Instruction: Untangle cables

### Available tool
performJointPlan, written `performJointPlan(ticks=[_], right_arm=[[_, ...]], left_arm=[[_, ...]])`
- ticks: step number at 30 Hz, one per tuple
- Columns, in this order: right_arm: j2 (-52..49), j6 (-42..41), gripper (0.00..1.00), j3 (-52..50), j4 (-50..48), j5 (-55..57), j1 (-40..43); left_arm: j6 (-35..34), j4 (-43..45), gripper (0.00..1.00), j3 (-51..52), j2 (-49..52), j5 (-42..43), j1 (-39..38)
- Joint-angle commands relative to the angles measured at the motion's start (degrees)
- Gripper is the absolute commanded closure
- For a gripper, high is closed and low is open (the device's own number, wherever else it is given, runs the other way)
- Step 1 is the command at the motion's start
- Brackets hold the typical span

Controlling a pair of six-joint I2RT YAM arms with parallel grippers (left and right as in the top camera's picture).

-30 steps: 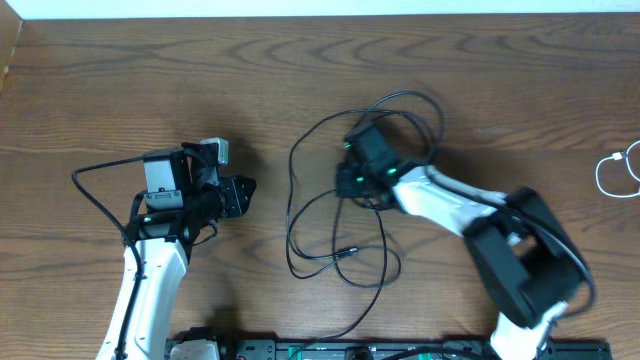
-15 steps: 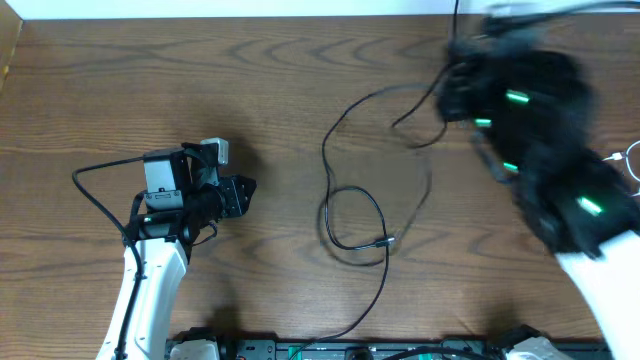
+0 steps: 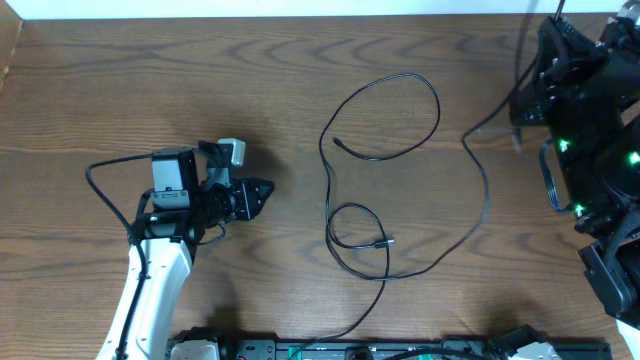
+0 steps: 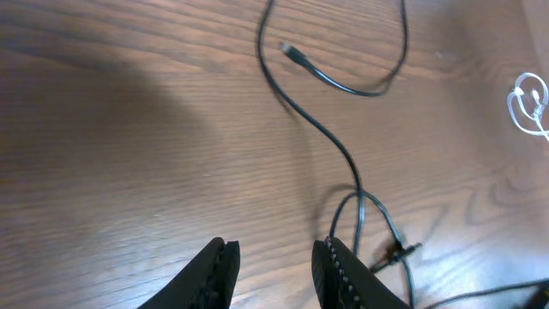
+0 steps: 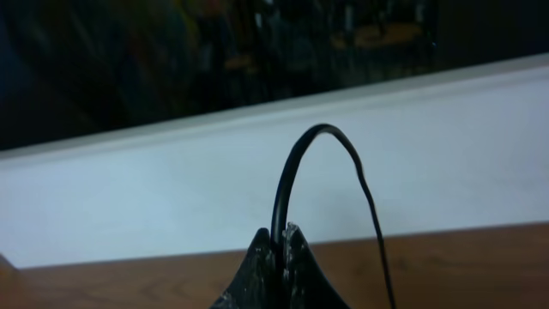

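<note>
1. The thin black cables (image 3: 327, 165) are judged partly untangled. They lie spread out in open curves on the brown wooden table (image 3: 120, 80), to the right-arm side of the left gripper (image 3: 258, 192), instead of in a knot.
2. One black strand (image 5: 283, 176) is pinched between the closed fingers of the right gripper (image 5: 279, 233). It is held raised, well apart from the left gripper, at the far right of the table, and it trails down to the rest of the cables.
3. Work is judged to be left. A small loop with a plug end (image 3: 388, 241) is seen nearest the left gripper. Strands cross there, and one runs on toward the table's near edge. How many separate cables make up these curves cannot be told.
4. The left gripper is released: its fingers stand apart with nothing between them, low over bare wood and just short of that loop.
5. The thin white cord (image 4: 527, 103) is seen coiled by itself, well beyond the black cables from the left gripper, and it looks already separate.
6. No brand, label or writing can be read. Only small green lights (image 3: 562, 145) are seen on the right arm.
</note>
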State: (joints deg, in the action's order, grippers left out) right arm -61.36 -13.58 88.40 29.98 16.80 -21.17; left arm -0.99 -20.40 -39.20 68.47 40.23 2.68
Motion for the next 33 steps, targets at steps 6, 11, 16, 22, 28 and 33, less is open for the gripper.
performJointPlan(ticks=[6,11,16,22,28,33], right_arm=[[-0.31,-3.08,0.99,0.79,11.23,12.24,0.24],[-0.33,-5.99,0.99,0.79,18.4,12.17,0.2],[-0.5,-10.12,0.99,0.79,24.79,12.2,0.17],[-0.15,-13.49,0.99,0.79,29.38,11.32,0.17],[0.09,-13.68,0.99,0.79,32.57,6.86,0.17],[0.09,-13.64,0.99,0.79,35.04,6.8,0.17]], left_arm=[[3.19,0.42,0.66,-0.79,-0.37,0.72,-1.16],[3.54,6.16,0.66,-0.79,-0.31,3.76,-1.18],[3.3,11.54,0.66,-0.79,0.59,4.55,-3.54],[3.96,14.38,0.66,-0.79,5.62,3.78,-11.39],[2.32,21.75,0.46,-0.79,12.83,-1.49,-17.03],[0.72,25.42,0.39,-0.79,17.33,-2.49,-18.14]])
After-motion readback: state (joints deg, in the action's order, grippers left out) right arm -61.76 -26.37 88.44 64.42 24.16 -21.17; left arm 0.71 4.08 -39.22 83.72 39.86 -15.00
